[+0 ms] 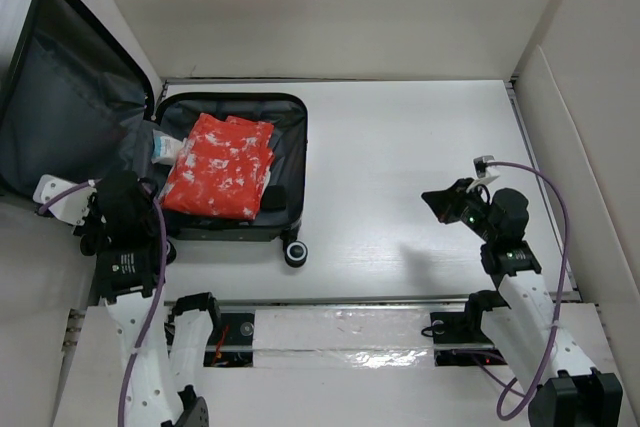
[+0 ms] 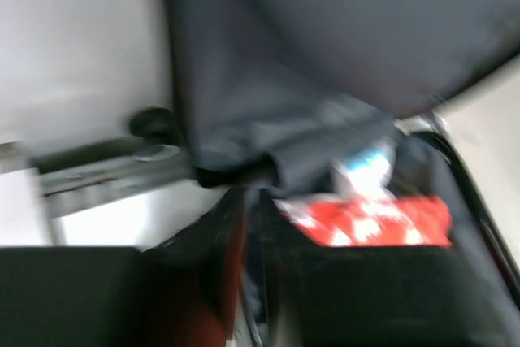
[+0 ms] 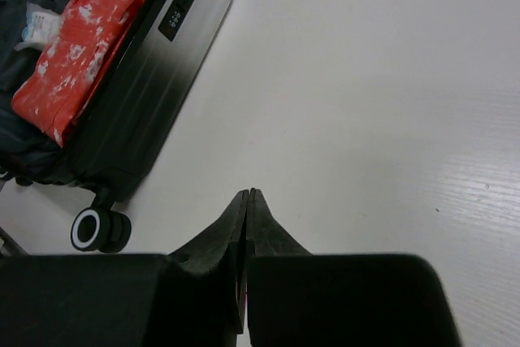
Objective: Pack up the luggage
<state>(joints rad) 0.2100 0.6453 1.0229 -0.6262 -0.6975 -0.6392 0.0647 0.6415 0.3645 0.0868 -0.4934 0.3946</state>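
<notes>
White table (image 1: 400, 167): luggage (image 1: 290, 152) open w/ red pkt (image 1: 220, 167) inside.

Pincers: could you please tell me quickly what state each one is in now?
Left pincer: closed, nothing seen held (view blurred).
Right pincer: closed, empty.

My left wrist feed was badly blurred, I couldn't identify the blue-and-white item (image 1: 163, 146) beside the red packet (image 1: 220, 165), and the overhead view's left edge cropped the luggage (image 1: 60, 97) lid.
</notes>
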